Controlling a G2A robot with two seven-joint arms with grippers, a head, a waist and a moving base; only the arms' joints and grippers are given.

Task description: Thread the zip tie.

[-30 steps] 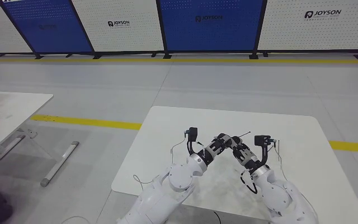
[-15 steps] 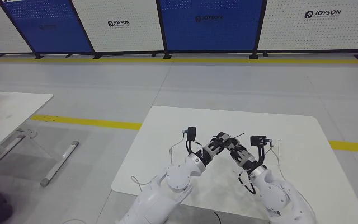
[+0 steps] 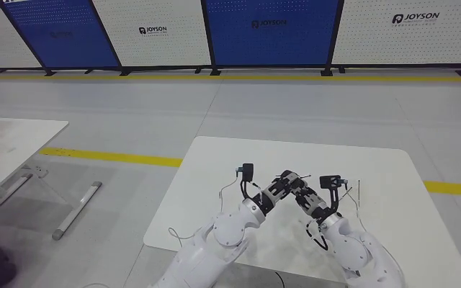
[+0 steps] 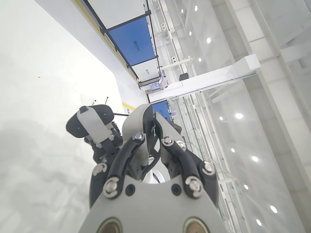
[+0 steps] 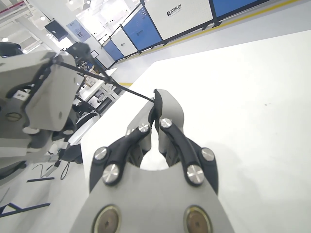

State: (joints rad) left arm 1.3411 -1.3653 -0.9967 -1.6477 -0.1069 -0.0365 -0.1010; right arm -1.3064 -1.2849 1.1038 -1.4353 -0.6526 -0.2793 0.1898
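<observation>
The right claw [image 5: 153,101] was seen clamped on one end of the thin black plastic zip tie [image 5: 126,89], which was stretched straight in the air above the white rounded-corner desk [image 5: 230,86]. Its other end was pinched in the left claw [image 4: 154,118], likewise closed, near the right one. Beyond the desk, a yellow floor line [image 3: 108,156] and blue and white perforated panels [image 3: 270,32] were seen.
</observation>
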